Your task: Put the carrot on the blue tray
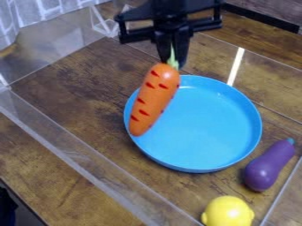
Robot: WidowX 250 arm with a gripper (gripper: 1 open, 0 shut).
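Currently the gripper [174,51] is clamped on the leafy top of the carrot [154,97], which hangs tilted above the blue tray [218,132] at its nine o'clock rim. If released here, it could strike that rim and roll outside.

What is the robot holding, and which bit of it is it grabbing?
The gripper is holding the carrot by its leafy top end. The orange body hangs down in the air over the left edge of the blue tray.
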